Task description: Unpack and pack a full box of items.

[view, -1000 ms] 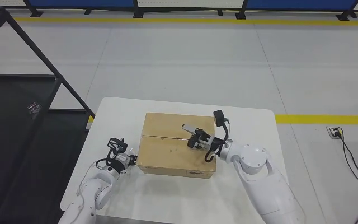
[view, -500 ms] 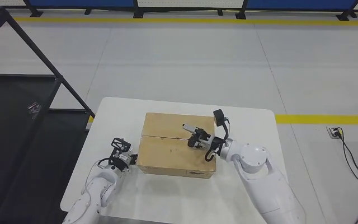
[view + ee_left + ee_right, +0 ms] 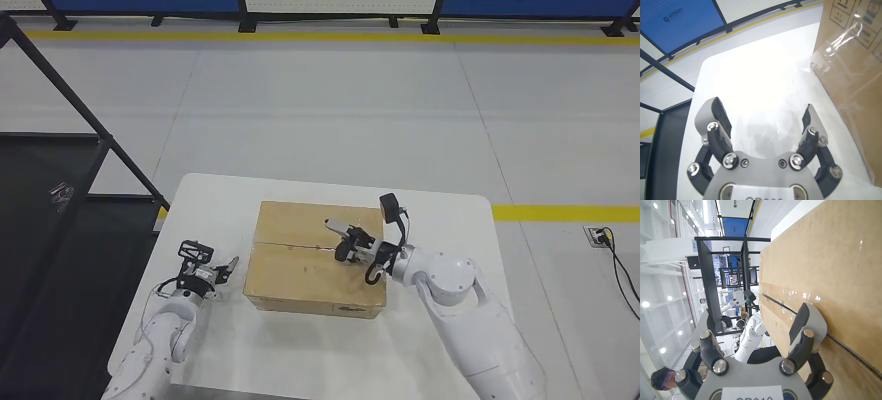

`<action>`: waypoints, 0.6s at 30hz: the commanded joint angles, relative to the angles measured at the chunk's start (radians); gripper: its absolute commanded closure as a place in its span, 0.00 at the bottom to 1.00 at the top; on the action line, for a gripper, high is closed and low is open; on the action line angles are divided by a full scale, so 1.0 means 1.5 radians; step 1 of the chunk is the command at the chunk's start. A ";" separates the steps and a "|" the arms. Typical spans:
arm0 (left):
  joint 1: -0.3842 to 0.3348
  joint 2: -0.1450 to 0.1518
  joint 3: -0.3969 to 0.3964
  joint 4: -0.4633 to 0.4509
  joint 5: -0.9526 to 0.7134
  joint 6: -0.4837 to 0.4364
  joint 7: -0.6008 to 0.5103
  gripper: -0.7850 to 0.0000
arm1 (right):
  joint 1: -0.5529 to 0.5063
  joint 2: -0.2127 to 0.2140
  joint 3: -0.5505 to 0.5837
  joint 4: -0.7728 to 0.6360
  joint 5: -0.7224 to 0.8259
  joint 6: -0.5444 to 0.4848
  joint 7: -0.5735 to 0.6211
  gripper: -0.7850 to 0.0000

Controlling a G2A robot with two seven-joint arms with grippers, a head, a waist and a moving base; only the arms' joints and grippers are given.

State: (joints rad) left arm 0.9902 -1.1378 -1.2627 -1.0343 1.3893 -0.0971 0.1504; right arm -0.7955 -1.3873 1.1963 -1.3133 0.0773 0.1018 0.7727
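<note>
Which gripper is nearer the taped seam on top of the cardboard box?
Right. The right gripper is over the top of the cardboard box, at its seam; the left gripper is over the table beside the box, apart from it.

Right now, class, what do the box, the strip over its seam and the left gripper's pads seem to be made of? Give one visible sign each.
Box: brown cardboard, matte, with two flaps meeting at a seam.
Strip: probably clear plastic tape, glossy; it glints white along the seam.
Pads of the left gripper: likely black rubber, dull, with fine ribs across the face.
</note>
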 commanded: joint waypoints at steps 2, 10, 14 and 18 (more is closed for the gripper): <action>0.007 0.004 -0.013 -0.005 0.006 -0.003 -0.012 0.00 | 0.002 0.000 -0.002 0.002 0.002 -0.001 -0.001 0.00; 0.008 -0.005 0.003 -0.011 -0.012 -0.014 -0.019 0.00 | 0.012 0.001 -0.009 0.013 0.008 -0.003 0.000 0.00; 0.003 -0.012 0.021 -0.009 -0.012 -0.015 -0.022 0.00 | 0.013 0.002 -0.011 0.015 0.010 -0.003 -0.003 0.00; -0.002 -0.017 0.035 -0.006 -0.011 -0.023 -0.022 0.00 | 0.012 0.004 -0.009 0.015 0.012 -0.004 -0.005 0.00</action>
State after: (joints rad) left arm 0.9893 -1.1618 -1.2150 -1.0441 1.3652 -0.1370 0.1156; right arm -0.7765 -1.3822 1.1817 -1.2900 0.0946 0.0964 0.7664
